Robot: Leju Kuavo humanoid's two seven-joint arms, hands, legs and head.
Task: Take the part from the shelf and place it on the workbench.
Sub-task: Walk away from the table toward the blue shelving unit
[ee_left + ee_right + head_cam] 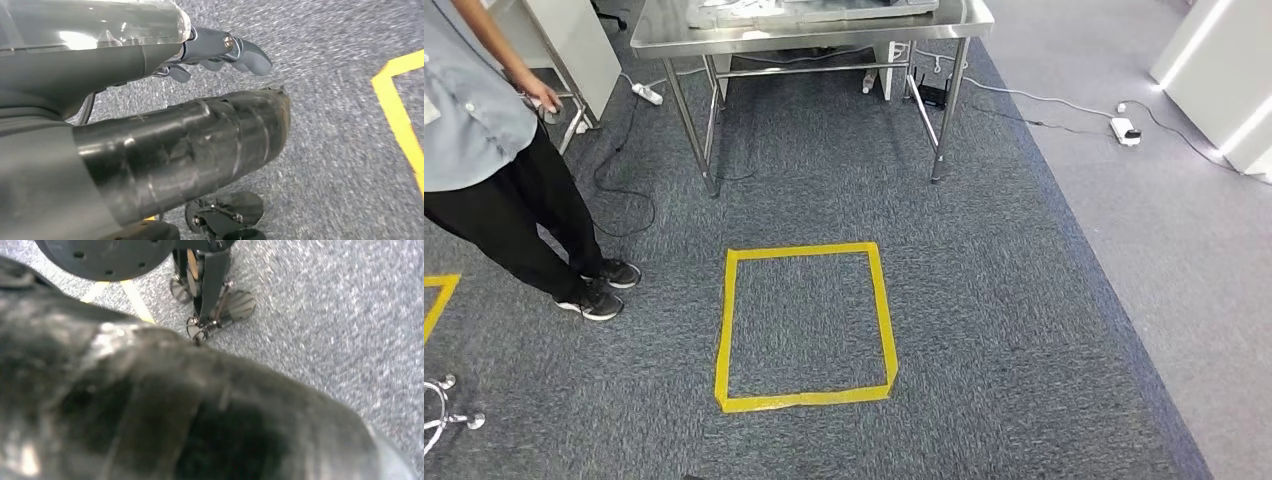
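**Stage of approach; both arms hanging.** In the head view a stainless steel bench (724,35) is seen ahead, standing on grey carpet (984,300). A square of yellow tape (722,330) is laid on the floor between the camera and the bench legs. A person (484,130) stands at the left of it. A white power strip (1126,129) with its cable lies on the paler floor to the right.

The left hand (220,50) is seen from behind in the left wrist view. Its fingers (247,50) are loosely curved and apart over the carpet, with nothing between them. A dark, glossy, tape-wrapped cylinder (200,150) lies beside them. Whether it belongs to the hand cannot be told.

The right hand (175,415) is shown only as a dark, blurred mass close to the lens, so the state of its fingers cannot be told.

Where the part lies cannot be told. The pale things at the far edge of the bench top are cut off by the frame and cannot be named.

Nothing is held, so the task is judged to be at or near its beginning. The weight, stiffness and surface of the part are therefore unknown. A firm hold around its middle is to be preferred, with the fingers closed slowly in case it proves smooth or heavy.
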